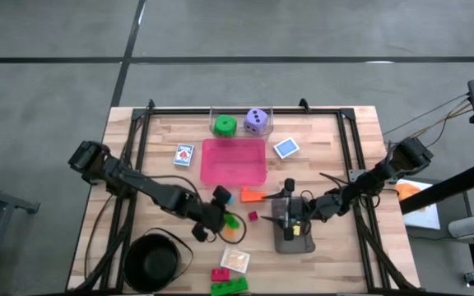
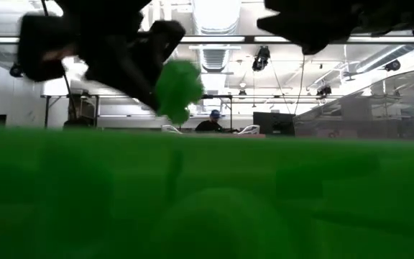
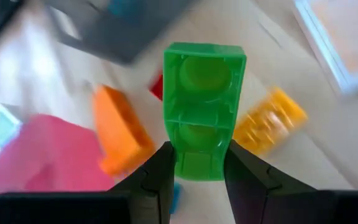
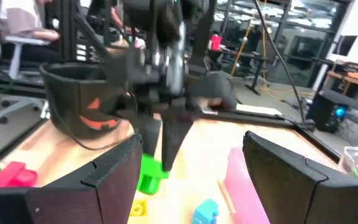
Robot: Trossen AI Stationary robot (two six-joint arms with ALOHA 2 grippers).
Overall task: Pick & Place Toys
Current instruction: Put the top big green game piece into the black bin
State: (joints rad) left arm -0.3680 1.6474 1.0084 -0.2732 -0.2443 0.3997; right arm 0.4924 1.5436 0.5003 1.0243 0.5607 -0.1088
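My left gripper (image 1: 223, 215) is shut on a green two-stud brick (image 3: 202, 106) near the table's middle front; the brick also shows in the low view (image 2: 178, 88) and the right wrist view (image 4: 149, 175). Under it lie an orange brick (image 3: 120, 127), a yellow brick (image 3: 270, 121) and a small red brick (image 1: 253, 216). My right gripper (image 4: 194, 163) is open and empty over the grey tray (image 1: 295, 240). A green die (image 1: 225, 126) and a purple die (image 1: 256, 122) sit in the clear tray at the back. Two blue cards (image 1: 184, 154) (image 1: 285, 148) lie flat on the wood. My left gripper pinches the green brick between its two fingers by the two long sides at its near end (image 3: 197, 163). The fingers (image 4: 169, 140) point down from above and lie along the brick. The brick hangs below them, its hollow underside toward the wrist camera, clear of the table.
The pink tray (image 1: 234, 161) lies at the centre back. The black round bowl (image 1: 155, 261) stands front left. A small clear tray (image 1: 234, 261), a red brick (image 1: 220, 274) and a green brick (image 1: 230, 286) lie at the front edge. The orange brick (image 1: 252, 196) lies by the pink tray.
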